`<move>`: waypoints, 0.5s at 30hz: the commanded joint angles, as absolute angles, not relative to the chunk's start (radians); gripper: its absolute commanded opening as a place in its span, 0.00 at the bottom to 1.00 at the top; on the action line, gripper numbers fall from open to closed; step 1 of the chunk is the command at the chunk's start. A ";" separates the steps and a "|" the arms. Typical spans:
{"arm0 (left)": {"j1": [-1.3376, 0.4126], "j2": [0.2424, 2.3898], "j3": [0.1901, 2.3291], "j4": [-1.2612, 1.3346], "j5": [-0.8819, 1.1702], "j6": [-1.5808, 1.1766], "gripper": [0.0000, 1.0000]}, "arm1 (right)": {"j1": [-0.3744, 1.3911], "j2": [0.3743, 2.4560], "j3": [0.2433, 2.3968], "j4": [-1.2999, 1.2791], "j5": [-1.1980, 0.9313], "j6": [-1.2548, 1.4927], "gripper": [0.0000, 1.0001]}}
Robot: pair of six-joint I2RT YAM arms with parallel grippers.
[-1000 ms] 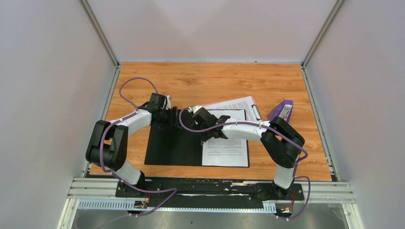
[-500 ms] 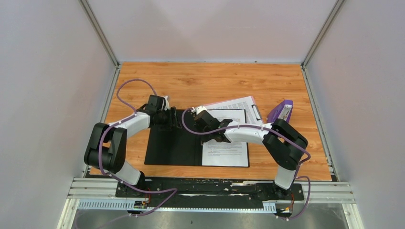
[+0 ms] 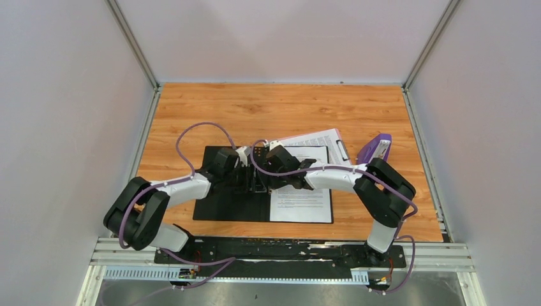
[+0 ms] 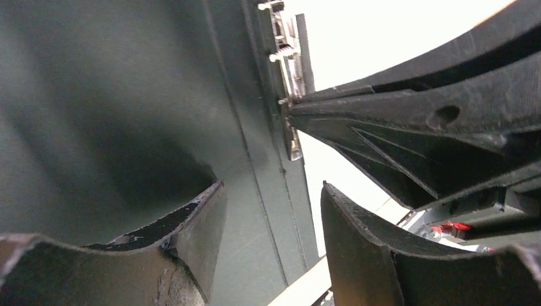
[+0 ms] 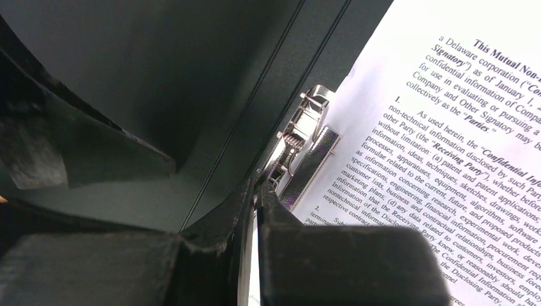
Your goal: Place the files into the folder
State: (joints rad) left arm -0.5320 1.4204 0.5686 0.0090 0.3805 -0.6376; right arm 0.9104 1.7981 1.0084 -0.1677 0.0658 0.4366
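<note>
One folder (image 3: 220, 201), open flat on bench (image 3: 287, 108); files (image 3: 306, 203) on its right leaf. Over the left leaf, left tool (image 4: 271, 191), fingers apart. At spine, right tool (image 5: 255, 191), closed, seemingly pinching the clip (image 5: 306, 150).

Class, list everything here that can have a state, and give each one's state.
Folder: open, lying flat.
Left claw: open, empty.
Right claw: shut on clip.
Sheet: lying in folder's right half, edge under clip.
</note>
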 commanded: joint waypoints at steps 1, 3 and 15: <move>-0.585 1.405 0.497 0.216 0.337 -0.727 0.64 | 0.894 1.902 0.907 -0.319 0.042 0.450 0.00; -0.605 1.425 0.479 0.255 0.330 -0.742 0.63 | 0.890 1.897 0.899 -0.310 0.037 0.453 0.00; -0.671 1.509 0.480 0.291 0.220 -0.733 0.58 | 0.857 1.868 0.854 -0.245 -0.034 0.473 0.00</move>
